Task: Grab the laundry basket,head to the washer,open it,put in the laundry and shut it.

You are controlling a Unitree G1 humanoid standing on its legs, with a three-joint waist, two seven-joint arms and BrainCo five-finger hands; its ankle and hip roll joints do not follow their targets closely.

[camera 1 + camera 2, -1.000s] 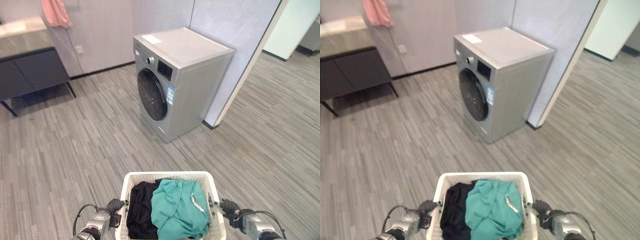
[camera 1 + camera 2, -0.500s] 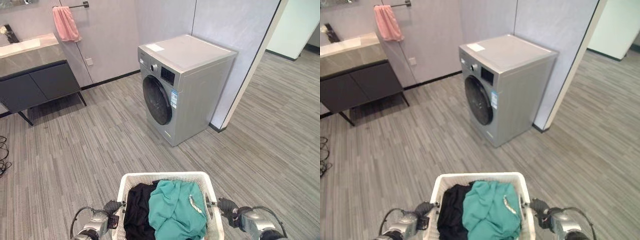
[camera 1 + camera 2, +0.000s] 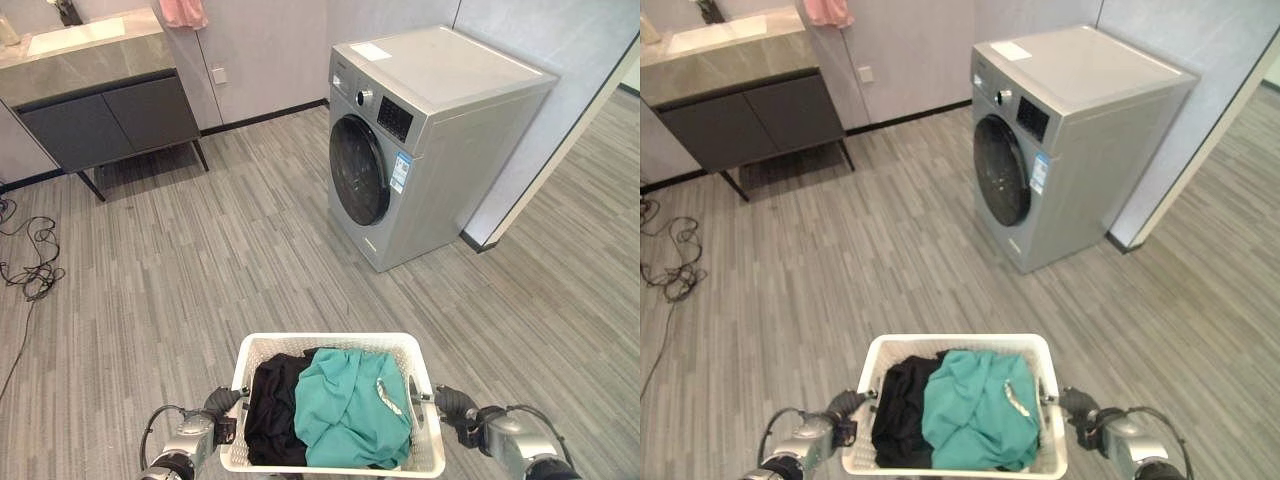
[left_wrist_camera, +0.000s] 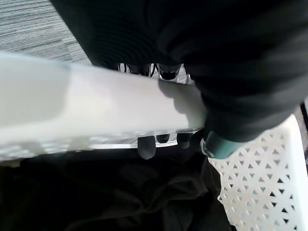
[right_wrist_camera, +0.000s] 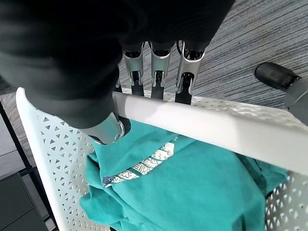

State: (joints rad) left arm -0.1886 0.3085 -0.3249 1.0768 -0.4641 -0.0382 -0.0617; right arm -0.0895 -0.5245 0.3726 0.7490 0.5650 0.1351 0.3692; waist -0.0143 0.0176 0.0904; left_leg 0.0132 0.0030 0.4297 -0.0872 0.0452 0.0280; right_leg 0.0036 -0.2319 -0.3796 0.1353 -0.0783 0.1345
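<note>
We carry the white perforated plastic laundry basket (image 3: 335, 345), left hand (image 3: 220, 404) and right hand (image 3: 455, 404) curled round its rims for balance, silver front-loading washer (image 3: 430, 140) at one o'clock.

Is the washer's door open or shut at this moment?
Shut. The washer's round dark door lies flush against its front panel, with no gap showing and none of the drum interior exposed.

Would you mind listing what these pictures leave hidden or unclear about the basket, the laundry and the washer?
- Laundry basket: its bottom is mostly hidden by the laundry.
- Black garment: partly covered by the teal garment; anything beneath both is hidden.
- Washer: the dark door hides the drum; its control markings are too small to read.
- Pink towel: cut off by the upper edge.
</note>
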